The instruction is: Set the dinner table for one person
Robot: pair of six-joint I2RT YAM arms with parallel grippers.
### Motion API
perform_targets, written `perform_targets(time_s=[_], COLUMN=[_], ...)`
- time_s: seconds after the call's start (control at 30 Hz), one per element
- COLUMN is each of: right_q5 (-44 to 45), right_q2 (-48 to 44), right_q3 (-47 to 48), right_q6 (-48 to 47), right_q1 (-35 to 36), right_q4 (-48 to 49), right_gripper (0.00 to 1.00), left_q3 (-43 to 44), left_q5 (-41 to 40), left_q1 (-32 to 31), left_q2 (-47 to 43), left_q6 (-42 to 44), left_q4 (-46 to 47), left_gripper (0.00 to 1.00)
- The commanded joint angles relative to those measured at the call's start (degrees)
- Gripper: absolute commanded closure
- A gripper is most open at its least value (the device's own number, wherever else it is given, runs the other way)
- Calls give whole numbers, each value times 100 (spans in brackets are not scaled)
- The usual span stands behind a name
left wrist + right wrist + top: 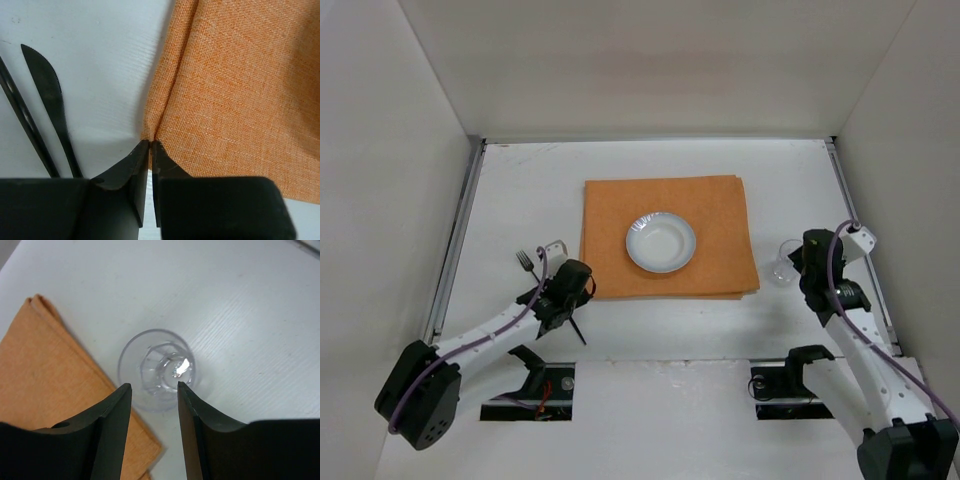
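Observation:
The white dinner table [520, 190] carries an orange cloth mat [665, 237] with a white bowl-like plate [661, 242] on it. My left gripper [582, 284] sits at the mat's near left corner. In the left wrist view it [150, 144] is shut on the mat's edge [230, 90], which ridges up from the tips. A black knife [47, 95] and a black fork handle [25, 127] lie left of it. My right gripper [154, 386] is open, with a clear glass [156, 367] just beyond its tips, upright on the table beside the mat's right edge [782, 262].
The fork [527, 262] lies left of the left gripper, and the knife [578, 330] points away from the near edge. Metal rails [460, 230] run along the table's left and right sides. White walls enclose the back and sides. The arm bases stand at the near edge.

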Motion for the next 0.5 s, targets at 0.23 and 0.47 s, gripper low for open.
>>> perform_targets(time_s=[0.23,0.47], right_q5=[541,383], right_q2=[682,1086], right_q3=[131,17], right_q6=[-267,-259], right_q1=[-458,-511], right_q4=[312,602], right_gripper=[53,58], left_q3=[-228,-245], left_q5=[-31,-57], left_q1=[175,140], left_q2=[-842,-1378], left_q6=[-130,-86], left_q4=[-327,-301], left_gripper=[96,79])
